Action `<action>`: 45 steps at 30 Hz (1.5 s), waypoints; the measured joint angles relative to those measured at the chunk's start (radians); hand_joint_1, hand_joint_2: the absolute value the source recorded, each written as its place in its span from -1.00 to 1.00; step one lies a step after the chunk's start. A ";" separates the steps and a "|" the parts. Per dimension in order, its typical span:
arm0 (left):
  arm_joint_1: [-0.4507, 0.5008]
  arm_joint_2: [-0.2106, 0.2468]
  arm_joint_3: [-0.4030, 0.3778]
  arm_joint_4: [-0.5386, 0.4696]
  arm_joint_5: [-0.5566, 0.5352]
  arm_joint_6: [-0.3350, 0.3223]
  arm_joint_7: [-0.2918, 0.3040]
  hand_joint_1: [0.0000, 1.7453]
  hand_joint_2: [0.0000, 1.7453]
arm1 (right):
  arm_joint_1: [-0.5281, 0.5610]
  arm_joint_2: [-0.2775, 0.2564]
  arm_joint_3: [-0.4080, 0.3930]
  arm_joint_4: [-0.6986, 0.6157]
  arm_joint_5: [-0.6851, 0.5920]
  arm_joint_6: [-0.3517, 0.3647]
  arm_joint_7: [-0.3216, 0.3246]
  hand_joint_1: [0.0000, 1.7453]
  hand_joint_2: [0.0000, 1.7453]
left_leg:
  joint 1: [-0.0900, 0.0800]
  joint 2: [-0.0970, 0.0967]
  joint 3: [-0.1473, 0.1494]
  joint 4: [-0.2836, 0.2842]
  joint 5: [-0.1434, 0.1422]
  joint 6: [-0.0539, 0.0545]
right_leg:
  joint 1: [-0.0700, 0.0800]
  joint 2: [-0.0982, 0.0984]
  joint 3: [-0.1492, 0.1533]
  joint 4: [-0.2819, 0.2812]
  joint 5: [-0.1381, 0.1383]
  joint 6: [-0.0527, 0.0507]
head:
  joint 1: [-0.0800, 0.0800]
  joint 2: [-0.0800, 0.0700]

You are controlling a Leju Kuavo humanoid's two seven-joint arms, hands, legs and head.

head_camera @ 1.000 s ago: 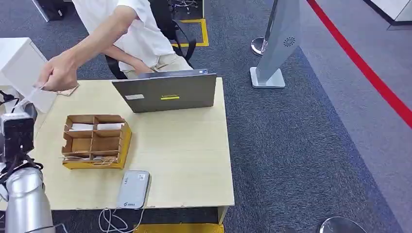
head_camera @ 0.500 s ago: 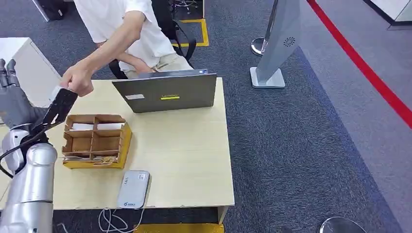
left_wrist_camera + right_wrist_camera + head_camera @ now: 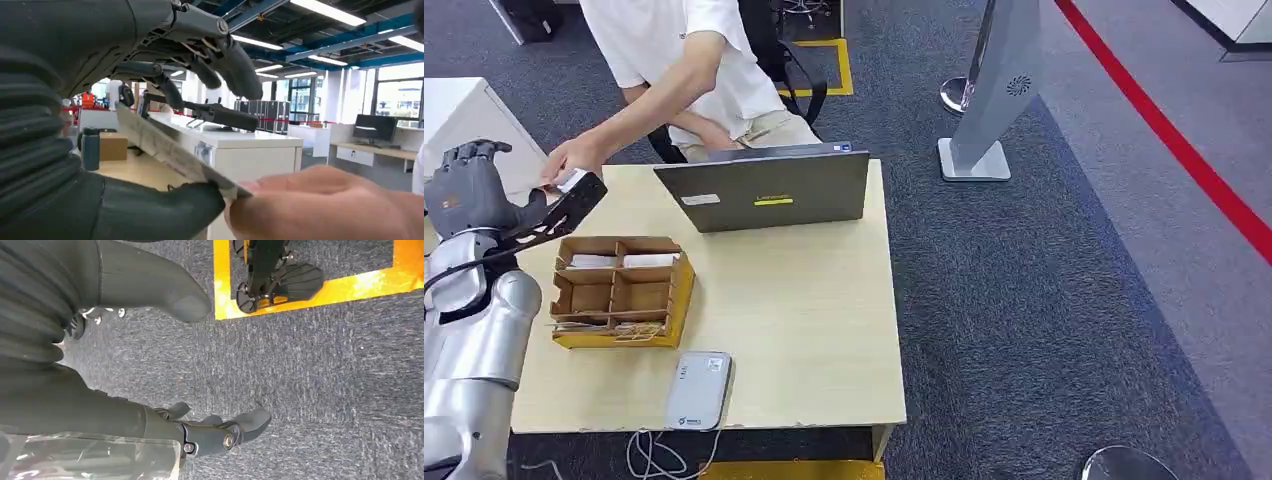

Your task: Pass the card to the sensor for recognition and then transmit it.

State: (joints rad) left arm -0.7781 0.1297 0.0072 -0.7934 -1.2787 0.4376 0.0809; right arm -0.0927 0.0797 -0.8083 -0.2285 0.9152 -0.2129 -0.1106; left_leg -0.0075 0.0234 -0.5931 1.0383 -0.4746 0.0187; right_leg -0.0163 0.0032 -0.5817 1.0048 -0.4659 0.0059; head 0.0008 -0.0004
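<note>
My left hand [image 3: 484, 200] is raised over the table's far left corner, its dark fingers [image 3: 570, 207] stretched toward a seated person. The person's hand [image 3: 573, 160] pinches a pale card [image 3: 569, 181] at my fingertips. In the left wrist view the card [image 3: 165, 147] lies slanted between my thumb [image 3: 155, 210] below and my spread fingers [image 3: 220, 116] above, which stand off it; the person's fingers [image 3: 320, 205] grip its end. The grey-white sensor [image 3: 698, 390] lies at the table's front edge. My right hand [image 3: 150, 355] hangs over carpet, holding nothing.
A cardboard compartment box [image 3: 620, 291] stands on the wooden table [image 3: 804, 310] just in front of my left hand. A grey laptop [image 3: 769, 186] stands at the back edge before the person. A white cabinet [image 3: 464, 125] is at the far left, a kiosk stand [image 3: 994, 90] beyond the table.
My left arm has risen and turned, its fingers now reaching toward the person. The person's hand brought the card from the far left in between my thumb and fingers.
</note>
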 joint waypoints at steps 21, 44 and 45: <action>-0.023 0.010 -0.017 0.034 -0.006 0.008 -0.018 1.00 1.00 | 0.000 0.000 0.004 0.005 0.010 -0.003 0.003 -1.00 1.00 | 0.000 0.000 -0.001 0.000 0.000 0.000 | 0.000 0.000 0.000 0.000 0.000 0.000 | 0.000 0.000; 0.466 -0.048 -0.299 -0.809 -0.013 -0.192 -0.036 1.00 1.00 | 0.031 0.005 -0.065 0.006 -0.040 -0.013 -0.026 -1.00 1.00 | -0.001 0.000 -0.001 0.000 -0.001 0.001 | 0.000 0.000 -0.001 -0.001 0.000 0.000 | 0.002 0.000; 0.483 -0.045 -0.308 -0.828 -0.011 -0.196 -0.036 1.00 1.00 | 0.031 0.006 -0.073 0.006 -0.043 -0.013 -0.027 -1.00 1.00 | 0.000 0.000 -0.001 0.000 -0.001 0.001 | 0.000 0.000 -0.001 -0.001 0.000 0.000 | 0.001 0.000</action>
State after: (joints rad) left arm -0.2950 0.0851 -0.3006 -1.6214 -1.2894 0.2411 0.0446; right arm -0.0620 0.0862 -0.8809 -0.2220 0.8720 -0.2255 -0.1377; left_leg -0.0080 0.0234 -0.5945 1.0380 -0.4757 0.0193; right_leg -0.0166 0.0028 -0.5826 1.0041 -0.4663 0.0062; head 0.0019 -0.0004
